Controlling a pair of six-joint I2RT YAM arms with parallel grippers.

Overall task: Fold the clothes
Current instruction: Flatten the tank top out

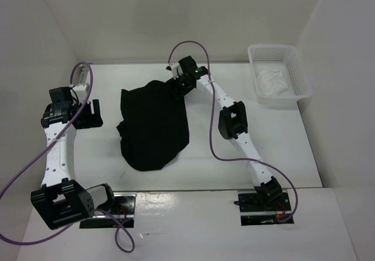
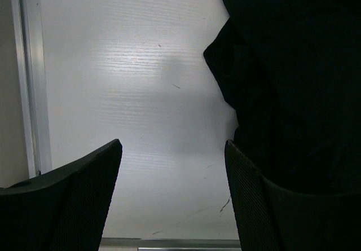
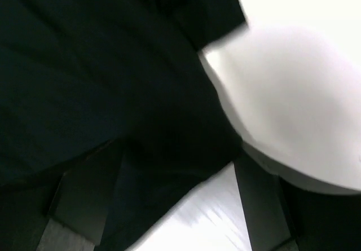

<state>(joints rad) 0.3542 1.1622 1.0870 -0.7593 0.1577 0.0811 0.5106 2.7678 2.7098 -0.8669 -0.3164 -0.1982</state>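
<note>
Black short-sleeved soft-fabric T-shirt (image 1: 153, 126) lies bunched on the white flat worktop (image 1: 281, 149), a bit left of centre. To its left, apart from it and over bare worktop: the left pincer (image 1: 94, 113). At the shirt's far right corner, over its edge: the right pincer (image 1: 177, 88). White plastic mesh basket (image 1: 296, 67) sits in the far right corner, well apart from the shirt, with crumpled white fabric (image 1: 274, 80) inside.

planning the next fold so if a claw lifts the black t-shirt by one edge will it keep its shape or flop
Probably floppy: the black T-shirt lies limp with uneven, rounded edges, so a lifted edge should drape and trail. Likely light, since it lies thin on the table. Pushed, it would probably bunch rather than slide whole.
</note>
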